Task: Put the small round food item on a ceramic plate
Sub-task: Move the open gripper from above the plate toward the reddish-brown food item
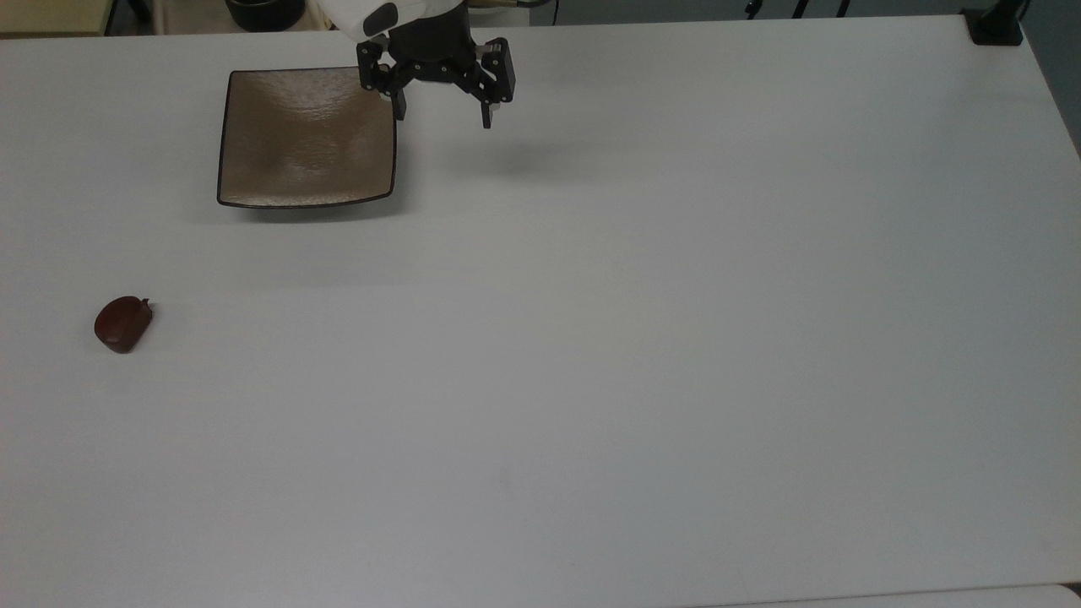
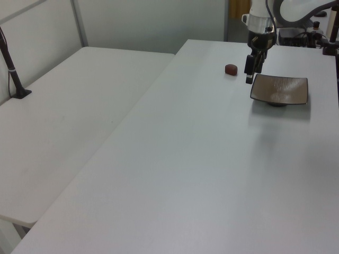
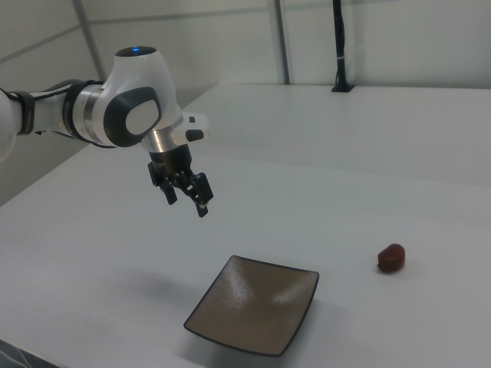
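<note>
Fingers (image 1: 442, 108) spread wide, nothing held, above table (image 1: 642, 338) beside plate (image 1: 304, 139); food item (image 1: 123, 323) well apart.

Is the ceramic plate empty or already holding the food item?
Empty. The ceramic plate shows only its bare glossy surface, while the small round food item lies apart on the table.

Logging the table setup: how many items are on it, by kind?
Small round food item: 1
Ceramic plate: 1
Total: 2
</note>
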Controlling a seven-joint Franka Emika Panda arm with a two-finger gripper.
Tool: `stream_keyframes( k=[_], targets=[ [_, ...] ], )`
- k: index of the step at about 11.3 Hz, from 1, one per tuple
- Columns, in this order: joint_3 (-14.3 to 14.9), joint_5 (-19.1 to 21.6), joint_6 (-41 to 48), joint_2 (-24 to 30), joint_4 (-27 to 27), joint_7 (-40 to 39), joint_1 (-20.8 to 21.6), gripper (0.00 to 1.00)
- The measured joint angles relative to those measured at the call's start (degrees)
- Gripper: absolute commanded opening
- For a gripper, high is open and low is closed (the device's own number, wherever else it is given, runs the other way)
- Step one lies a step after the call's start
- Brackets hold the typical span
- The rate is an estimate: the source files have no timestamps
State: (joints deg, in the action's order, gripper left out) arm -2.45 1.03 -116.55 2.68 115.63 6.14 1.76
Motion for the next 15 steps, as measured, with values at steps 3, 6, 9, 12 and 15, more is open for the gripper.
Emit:
stream_keyframes(
  k=[3,6,9,12,15],
  targets=[
    [0.08,-0.01,-0.01,-0.02,-0.50,0.00,0.00,1.00],
    [0.25,-0.01,-0.01,-0.02,-0.94,0.00,-0.04,1.00],
    [0.27,-0.33,-0.01,-0.04,-0.94,0.00,-0.08,1.00],
    [0.56,-2.81,-0.01,-0.12,-0.95,-2.20,-0.70,1.00],
    [2.67,-3.11,-0.97,-0.98,-3.00,-4.14,-3.21,1.00]
  ],
)
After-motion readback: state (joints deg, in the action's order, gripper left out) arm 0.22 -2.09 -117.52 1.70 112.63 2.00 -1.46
